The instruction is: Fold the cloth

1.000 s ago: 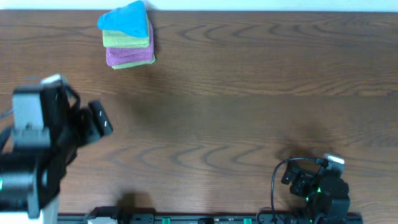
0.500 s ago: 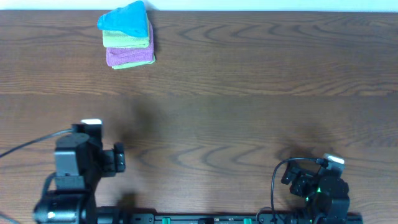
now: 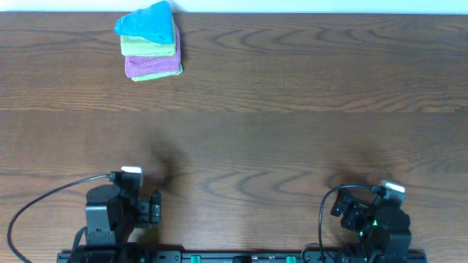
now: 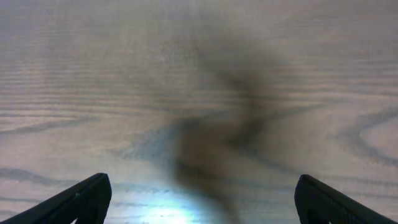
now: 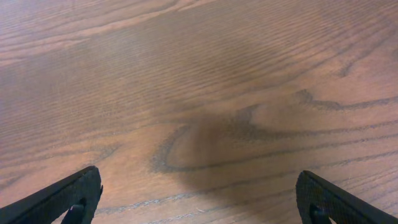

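A stack of folded cloths sits at the far left of the table: a blue one on top, then green, purple and green. My left gripper is at the near left edge, far from the stack; in the left wrist view its fingers are wide apart over bare wood. My right gripper is at the near right edge; in the right wrist view its fingers are wide apart and empty. Neither wrist view shows any cloth.
The brown wooden table spans the whole view. A black rail with cables runs along the near edge.
My left arm has pulled back from the left middle of the table toward the near edge and folded in. The right arm and the stack have not moved.
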Controlling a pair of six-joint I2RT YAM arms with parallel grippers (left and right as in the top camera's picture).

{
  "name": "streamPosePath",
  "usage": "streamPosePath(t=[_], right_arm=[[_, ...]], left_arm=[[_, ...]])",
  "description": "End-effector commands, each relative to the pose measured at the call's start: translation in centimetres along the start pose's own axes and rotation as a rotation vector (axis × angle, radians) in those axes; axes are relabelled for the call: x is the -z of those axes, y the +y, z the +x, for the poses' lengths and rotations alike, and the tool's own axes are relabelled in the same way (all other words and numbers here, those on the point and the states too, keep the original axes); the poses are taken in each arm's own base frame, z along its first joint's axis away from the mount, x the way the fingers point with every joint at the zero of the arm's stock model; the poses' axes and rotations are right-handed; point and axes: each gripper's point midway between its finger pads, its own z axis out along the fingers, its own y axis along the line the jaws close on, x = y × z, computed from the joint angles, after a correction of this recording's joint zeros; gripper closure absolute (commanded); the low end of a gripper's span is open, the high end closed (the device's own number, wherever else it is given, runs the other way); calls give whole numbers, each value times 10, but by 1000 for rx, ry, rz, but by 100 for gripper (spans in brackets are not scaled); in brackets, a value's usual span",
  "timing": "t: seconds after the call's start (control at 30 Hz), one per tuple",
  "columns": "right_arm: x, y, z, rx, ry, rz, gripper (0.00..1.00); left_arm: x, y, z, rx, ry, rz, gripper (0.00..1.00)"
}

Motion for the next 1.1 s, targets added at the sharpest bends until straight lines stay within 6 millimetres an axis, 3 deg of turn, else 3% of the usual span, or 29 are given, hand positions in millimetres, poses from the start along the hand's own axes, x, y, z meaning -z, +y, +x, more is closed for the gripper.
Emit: streamPosePath(t=[0.0, 0.23, 0.57, 0.67, 0.93, 1.07], right_arm=[[-1, -3, 1, -19, -3, 17, 1], [-1, -3, 1, -19, -3, 16, 1], [-1, -3, 1, -19, -3, 16, 1], [-1, -3, 1, -19, -3, 17, 1], [-1, -3, 1, -19, -3, 17, 1], [-1, -3, 1, -19, -3, 17, 1]], left_arm=[[-1, 1, 9, -30, 4, -7, 5], [-19, -1, 31, -18, 14, -8, 5], [-25, 4, 39, -18, 8, -38, 5], [-29, 7, 30, -20, -48, -56, 5], [-19, 17, -28, -145, -294, -132, 5], [-18, 17, -30, -148, -309, -134, 5]])
